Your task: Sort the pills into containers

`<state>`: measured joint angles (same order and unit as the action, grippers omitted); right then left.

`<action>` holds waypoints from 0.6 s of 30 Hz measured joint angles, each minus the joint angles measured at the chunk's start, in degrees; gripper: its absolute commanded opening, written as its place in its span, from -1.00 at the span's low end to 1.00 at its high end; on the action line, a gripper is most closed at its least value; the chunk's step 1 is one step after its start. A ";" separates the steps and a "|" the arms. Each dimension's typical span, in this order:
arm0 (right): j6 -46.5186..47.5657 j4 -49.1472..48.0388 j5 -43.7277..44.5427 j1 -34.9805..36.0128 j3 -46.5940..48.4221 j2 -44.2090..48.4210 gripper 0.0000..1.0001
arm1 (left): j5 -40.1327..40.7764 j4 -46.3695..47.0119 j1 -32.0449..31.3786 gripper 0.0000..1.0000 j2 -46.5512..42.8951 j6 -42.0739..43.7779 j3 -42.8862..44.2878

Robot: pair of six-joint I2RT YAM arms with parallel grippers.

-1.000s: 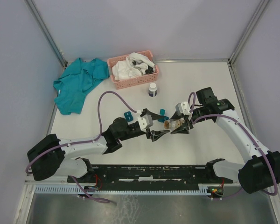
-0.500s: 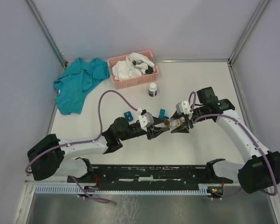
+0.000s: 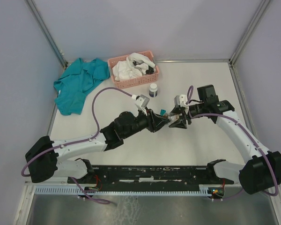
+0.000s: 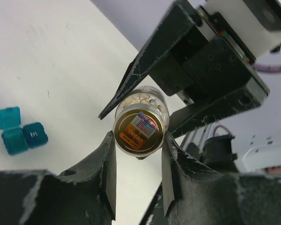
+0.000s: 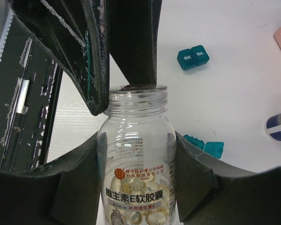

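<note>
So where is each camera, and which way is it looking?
Top camera: above and behind the arms, looking down on the table; left arm and right arm both show.
Left wrist camera: on the left arm, looking along its jaws at the pill bottle's top end; right jaws beyond.
Right wrist camera: on the right arm, looking along its jaws around the bottle's body; left jaws beyond.
Shared: both wrist views show the bottle and teal containers.

Pill bottle (image 5: 136,154): clear glossy plastic, printed label.
Containers (image 5: 193,57): teal translucent plastic, smooth.
Left gripper (image 4: 137,140) fingers (image 4: 100,178): matt black plastic, scuffed.
Table (image 3: 201,84): white, matt.
Basket (image 3: 131,83), far edge: pink plastic lattice.
Cloth (image 3: 79,84), far left corner: teal fabric, crumpled.
</note>
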<state>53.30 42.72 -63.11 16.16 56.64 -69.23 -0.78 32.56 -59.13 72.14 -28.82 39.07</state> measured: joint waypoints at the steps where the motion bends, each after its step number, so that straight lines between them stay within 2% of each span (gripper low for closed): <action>1: -1.03 -0.98 0.22 0.07 0.00 0.00 -0.99 | 1.42 -2.58 -0.04 -0.94 -0.22 -2.93 1.16; 6: -4.11 -4.17 0.83 0.07 0.00 -0.02 -0.99 | 5.53 -12.83 -0.09 -0.85 -0.35 -14.43 6.32; 8: -4.72 -4.55 0.92 0.07 0.00 -0.02 -0.99 | 5.88 -14.12 -0.09 -0.59 -0.35 -16.44 6.88; 10: -5.25 -4.59 1.09 0.11 0.00 -0.02 -0.99 | 6.23 -14.93 -0.09 0.00 -0.35 -17.90 7.13; 12: -5.46 -4.55 1.20 0.22 -0.02 -0.02 -0.99 | 6.29 -15.15 -0.09 0.39 -0.39 -18.40 7.13; 15: -5.46 -4.37 1.70 0.17 -0.02 -0.07 -0.99 | 6.62 -15.32 -0.11 0.67 -1.29 -19.32 6.73; 18: -5.44 -4.13 1.95 0.07 -0.02 -0.13 -0.99 | 6.67 -14.58 -0.09 0.74 -3.45 -19.50 4.98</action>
<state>47.86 38.59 -61.17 16.23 56.62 -69.36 5.89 17.98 -59.22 68.69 -48.31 44.05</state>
